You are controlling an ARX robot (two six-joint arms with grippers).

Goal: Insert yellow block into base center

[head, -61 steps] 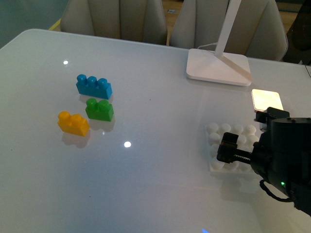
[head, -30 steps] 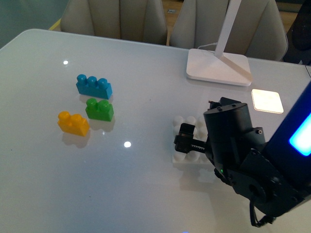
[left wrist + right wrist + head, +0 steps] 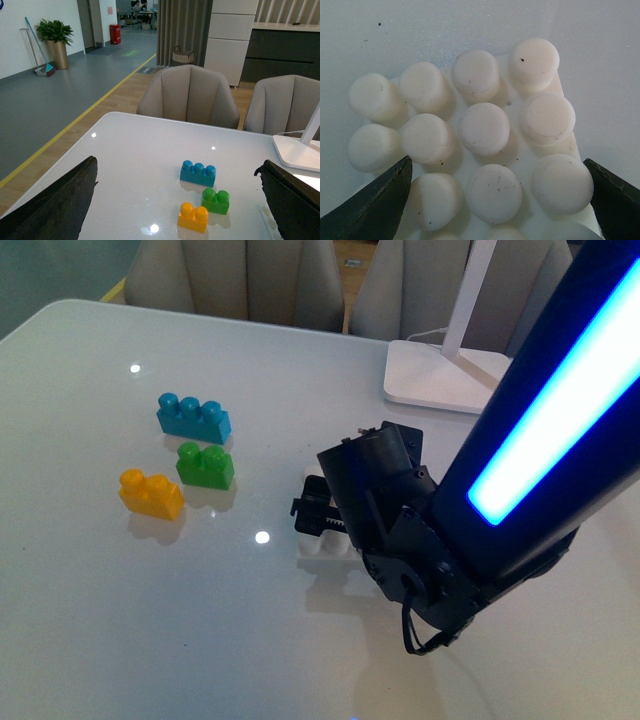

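1. Front view: the right arm (image 3: 430, 540), with a glowing blue strip, reaches in over the white counter (image 3: 150, 620).
   - The right jaws are down on the base (image 3: 318, 543), which the wrist mostly hides. Only a few white studs show at the near left edge.
   - I cannot tell whether the base lies on the counter or is raised off it.
   - The yellow block (image 3: 151, 494) sits on the counter well to the left of the base. It is untouched and studs up.
   - The green brick (image 3: 205, 465) is just behind and right of the yellow block, with the blue brick (image 3: 193, 418) behind that.
   - The lamp foot (image 3: 430, 380) stands at the far right.

2. Left wrist view: the left jaws are spread wide and grip nothing. Their two dark tips show at either side of the picture, above the counter (image 3: 130, 160).
   - The yellow block (image 3: 193, 218), green brick (image 3: 216, 201) and blue brick (image 3: 198, 173) lie in a cluster ahead, clear of both tips.
   - A corner of the lamp foot (image 3: 297, 152) and a chair (image 3: 189, 95) show beyond.

3. Right wrist view: the base (image 3: 485, 127) fills the picture, its studs bare.
   - The right jaws are spread wide, one dark tip at either side of the picture, not closed on the base.
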